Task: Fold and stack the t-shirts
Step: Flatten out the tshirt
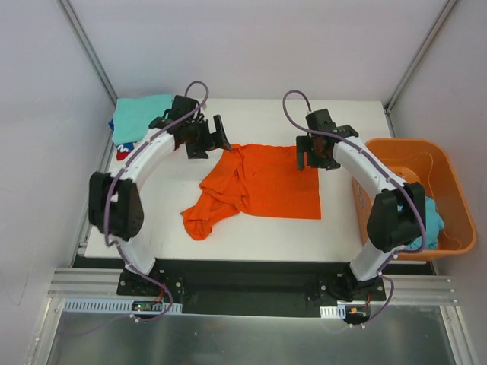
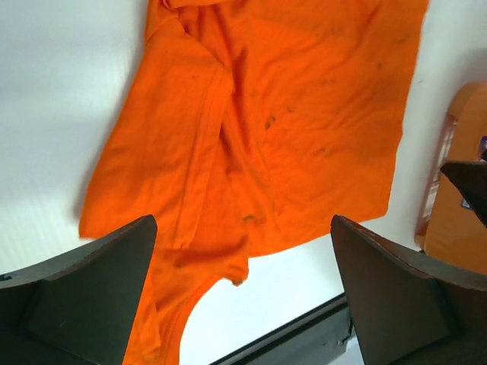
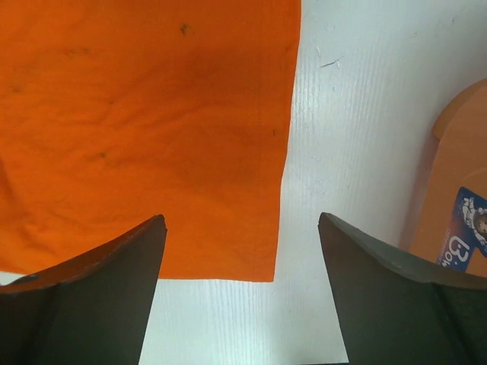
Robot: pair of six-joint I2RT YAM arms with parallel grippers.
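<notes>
A bright orange t-shirt (image 1: 262,186) lies partly spread on the white table, its left side bunched and folded over. It fills the left wrist view (image 2: 266,129), and its right corner shows in the right wrist view (image 3: 144,129). My left gripper (image 1: 211,139) hovers open and empty over the shirt's far left corner (image 2: 242,220). My right gripper (image 1: 312,156) hovers open and empty over the far right corner (image 3: 241,219). A folded teal t-shirt (image 1: 142,114) lies at the back left, with a red and blue cloth (image 1: 124,150) peeking out beside it.
A rigid orange plastic basket (image 1: 449,190) stands off the table's right edge with a teal shirt (image 1: 431,222) in it. The basket also shows in the left wrist view (image 2: 464,175) and the right wrist view (image 3: 456,190). White walls enclose the table.
</notes>
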